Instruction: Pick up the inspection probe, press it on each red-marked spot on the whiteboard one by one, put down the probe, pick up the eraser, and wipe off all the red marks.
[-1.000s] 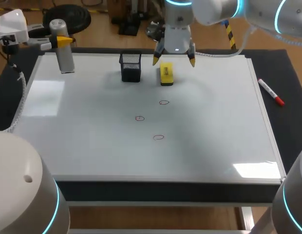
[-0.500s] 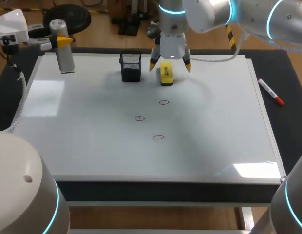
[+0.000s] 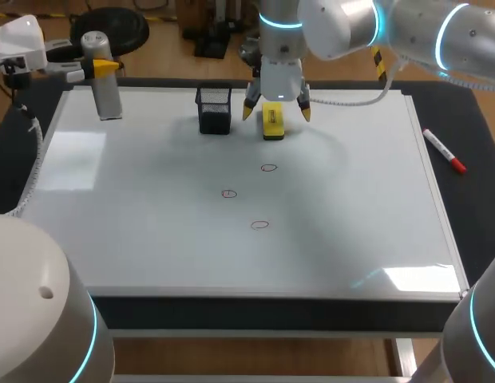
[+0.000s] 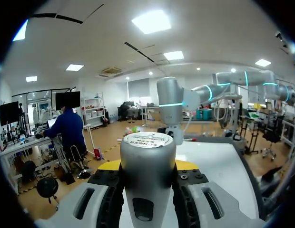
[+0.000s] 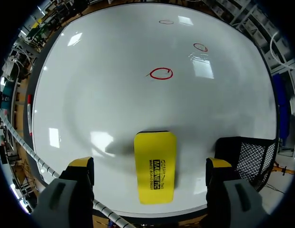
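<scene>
Right wrist view: right tool (image 5: 150, 165) spread astride the eraser (image 5: 155, 159), poised to grasp. Left tool (image 3: 100, 70) pinches inspection probe (image 3: 109, 100), parked far left.

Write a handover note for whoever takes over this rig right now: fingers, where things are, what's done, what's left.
The left gripper has its fingers shut on the inspection probe, upright at the whiteboard's far left corner.
The right gripper hangs over the eraser, fingers open on either side, not gripping it.
The eraser lies beside the black mesh holder.
Done: probe picked up; pressing cannot be judged.
Left: set the probe down, grasp the eraser, wipe the three red marks.
</scene>
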`<state>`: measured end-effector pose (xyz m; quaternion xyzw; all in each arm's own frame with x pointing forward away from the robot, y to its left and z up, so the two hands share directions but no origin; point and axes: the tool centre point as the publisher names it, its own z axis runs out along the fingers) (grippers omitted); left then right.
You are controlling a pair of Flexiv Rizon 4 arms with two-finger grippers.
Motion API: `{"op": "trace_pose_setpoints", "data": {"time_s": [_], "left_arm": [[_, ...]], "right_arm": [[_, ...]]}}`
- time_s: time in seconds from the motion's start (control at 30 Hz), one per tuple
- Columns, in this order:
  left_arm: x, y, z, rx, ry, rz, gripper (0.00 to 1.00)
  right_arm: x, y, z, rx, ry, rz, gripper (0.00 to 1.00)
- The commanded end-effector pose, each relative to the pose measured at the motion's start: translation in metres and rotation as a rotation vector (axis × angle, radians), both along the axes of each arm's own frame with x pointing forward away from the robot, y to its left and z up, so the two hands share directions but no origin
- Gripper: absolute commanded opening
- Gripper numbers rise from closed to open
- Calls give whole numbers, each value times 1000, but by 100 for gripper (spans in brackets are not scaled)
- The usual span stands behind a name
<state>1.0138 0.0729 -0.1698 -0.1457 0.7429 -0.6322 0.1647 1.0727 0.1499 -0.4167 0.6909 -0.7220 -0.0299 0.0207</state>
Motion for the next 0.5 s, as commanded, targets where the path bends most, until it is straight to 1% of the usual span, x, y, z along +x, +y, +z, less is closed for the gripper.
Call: {"op": "trace_pose_setpoints", "data": {"time_s": [0.03,0.07,0.1,0.13,0.37,0.5], "left_arm": [[0,0,0,-2,-4,2,0],[0,0,0,-2,-4,2,0],[0,0,0,-2,-4,2,0],[0,0,0,-2,-4,2,0],[0,0,0,-2,-4,2,0],[0,0,0,-2,-4,2,0]], "right_arm": [[2,1,0,-8,6,4,95],[2,1,0,-9,6,4,65],[2,1,-1,-10,7,4,40],[1,1,-1,-11,8,4,0],[0,-6,8,-12,-4,-6,0],[0,-14,13,-14,-17,-39,0]]}}
